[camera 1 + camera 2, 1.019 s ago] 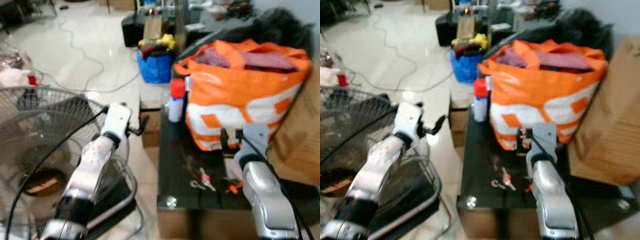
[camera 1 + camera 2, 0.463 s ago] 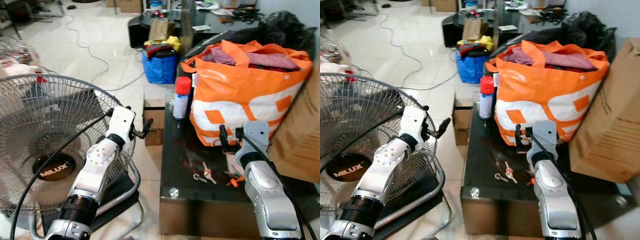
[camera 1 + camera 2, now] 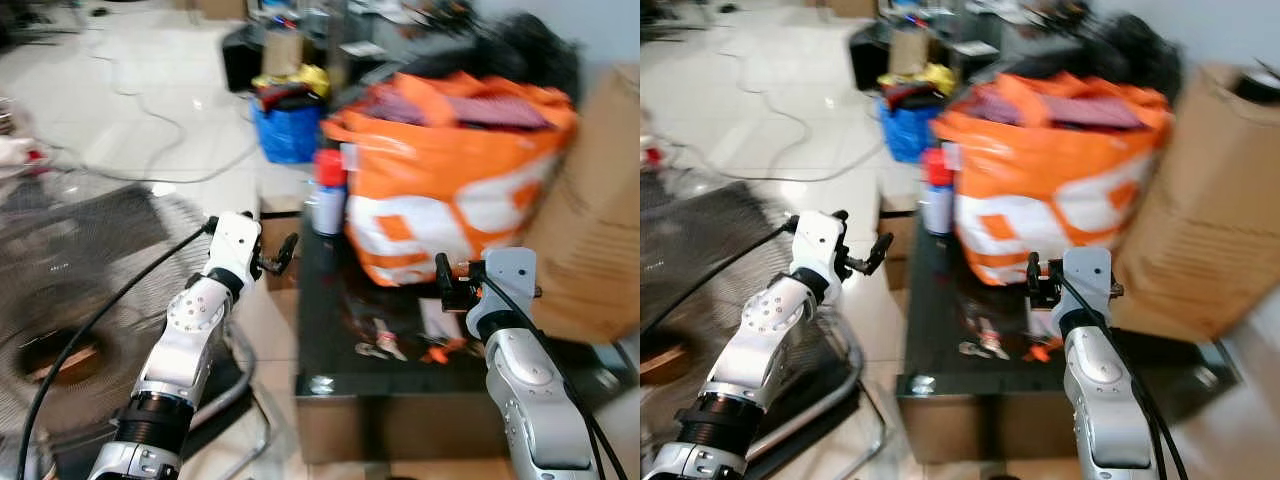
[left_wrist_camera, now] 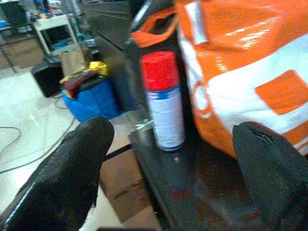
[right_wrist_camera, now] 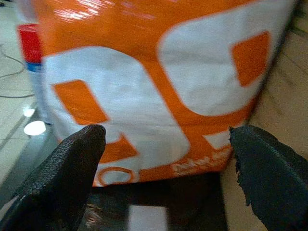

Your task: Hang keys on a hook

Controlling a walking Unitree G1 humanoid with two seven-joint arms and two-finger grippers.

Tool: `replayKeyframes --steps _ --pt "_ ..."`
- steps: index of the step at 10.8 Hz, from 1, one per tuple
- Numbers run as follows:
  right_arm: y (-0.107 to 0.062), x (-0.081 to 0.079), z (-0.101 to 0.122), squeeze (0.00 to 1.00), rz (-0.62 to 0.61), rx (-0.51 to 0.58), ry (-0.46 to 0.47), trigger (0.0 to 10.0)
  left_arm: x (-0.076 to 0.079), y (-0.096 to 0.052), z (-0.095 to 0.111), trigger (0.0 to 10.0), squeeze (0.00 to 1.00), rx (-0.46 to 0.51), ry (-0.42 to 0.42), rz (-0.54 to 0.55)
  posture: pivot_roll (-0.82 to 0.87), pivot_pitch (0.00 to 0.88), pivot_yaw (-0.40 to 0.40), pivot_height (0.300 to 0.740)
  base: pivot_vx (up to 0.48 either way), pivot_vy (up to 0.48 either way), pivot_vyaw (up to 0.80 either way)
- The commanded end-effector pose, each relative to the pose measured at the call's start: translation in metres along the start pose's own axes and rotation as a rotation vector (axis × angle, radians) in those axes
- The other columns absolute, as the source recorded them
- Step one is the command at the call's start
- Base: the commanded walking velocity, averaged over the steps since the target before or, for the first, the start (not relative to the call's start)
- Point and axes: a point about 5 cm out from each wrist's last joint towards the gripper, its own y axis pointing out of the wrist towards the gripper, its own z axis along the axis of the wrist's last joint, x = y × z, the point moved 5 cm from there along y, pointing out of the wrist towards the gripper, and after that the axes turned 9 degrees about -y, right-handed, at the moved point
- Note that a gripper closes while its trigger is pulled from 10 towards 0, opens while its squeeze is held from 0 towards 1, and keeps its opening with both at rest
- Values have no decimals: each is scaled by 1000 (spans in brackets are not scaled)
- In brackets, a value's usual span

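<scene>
A small bunch of keys point(image 3: 378, 346) lies on the glossy black low table point(image 3: 330, 300), near its front edge, with a small orange piece point(image 3: 438, 352) beside it. My right gripper point(image 3: 452, 285) hovers open well above the table, behind and to the right of the keys, and points at the orange bag point(image 5: 159, 82). Out past the table's left edge, my left gripper point(image 3: 279, 256) is open well above table height. It faces a red-capped spray can point(image 4: 163, 103). The head views are blurred.
A large orange and white bag point(image 3: 450, 170) full of cloth takes up the back of the table, with the spray can point(image 3: 325, 195) at its left. A cardboard box point(image 3: 1200, 210) stands to the right. A floor fan point(image 3: 60, 300) is at my left; a blue bag point(image 3: 285, 130) and cables lie beyond.
The whole picture has shifted and blurred, so the camera has moved; table and bag now sit further left. Both grippers keep about the same pose, still open.
</scene>
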Motion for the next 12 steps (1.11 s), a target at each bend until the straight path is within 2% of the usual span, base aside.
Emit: replayKeyframes --steps 1,7,9,11,12 --pt "0 2 6 1000 -17 24 15 10000 -3 -2 1 10000 12 9 3 11 -206 0 48 740 0 -364 0" --pt "-1 3 3 1000 -38 14 -10 10000 -1 -3 4 10000 4 15 11 6 -206 0 57 740 0 -366 0" --pt "-1 3 3 1000 -38 13 -20 10000 -3 -6 -1 10000 0 -1 4 28 -206 0 56 740 0 -142 0" --pt "-2 2 3 0 -30 17 -16 10000 -3 -9 -1 10000 0 15 16 37 -206 0 56 740 0 0 0" --pt "-1 2 2 0 -32 12 -16 10000 -2 -9 -1 10000 0 18 12 32 -201 0 47 740 0 0 0"
